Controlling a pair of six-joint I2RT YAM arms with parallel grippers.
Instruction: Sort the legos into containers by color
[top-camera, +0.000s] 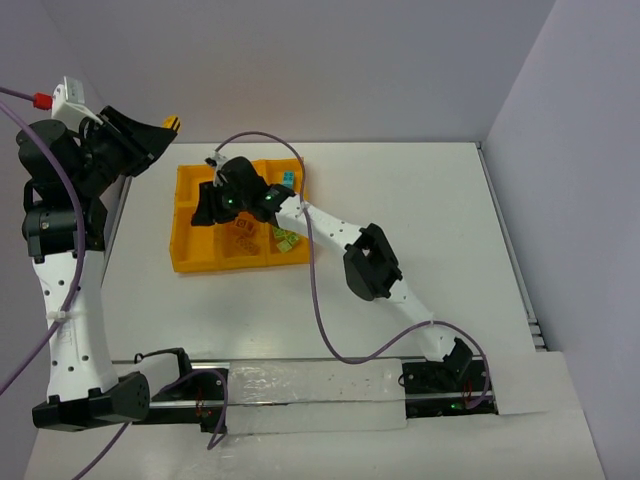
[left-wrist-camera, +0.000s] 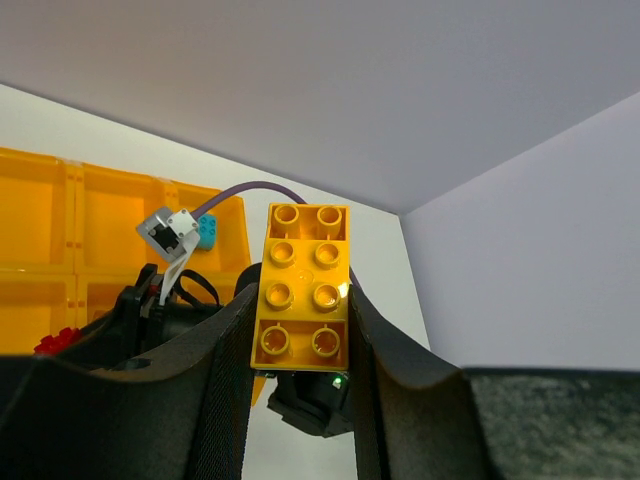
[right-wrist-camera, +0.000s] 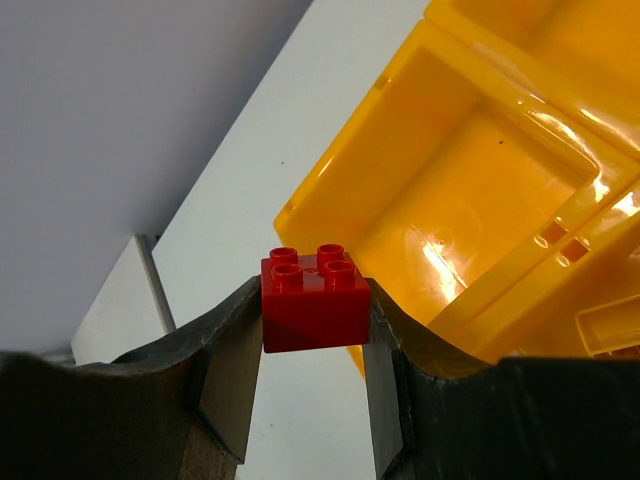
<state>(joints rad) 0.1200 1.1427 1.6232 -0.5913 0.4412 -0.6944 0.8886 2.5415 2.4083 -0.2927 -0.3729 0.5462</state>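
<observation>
The right gripper (right-wrist-camera: 314, 335) pinches a red lego (right-wrist-camera: 314, 300), studs up, over the tray's (right-wrist-camera: 470, 190) left side, probably bound for a compartment of its own colour. Lime green legos (top-camera: 285, 240) and a light blue lego (top-camera: 286, 178) lie along the tray's right edge. Beyond its far-left corner, the left gripper (left-wrist-camera: 302, 325) clamps a yellow lego (left-wrist-camera: 305, 270) aloft, seemingly awaiting its turn. No lettering is legible.

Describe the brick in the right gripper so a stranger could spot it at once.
Find the orange-yellow tray; the right gripper hangs over its left half. Pinched in it is a small red brick with four studs, unlike the longer yellow eight-stud brick in the left gripper.
</observation>
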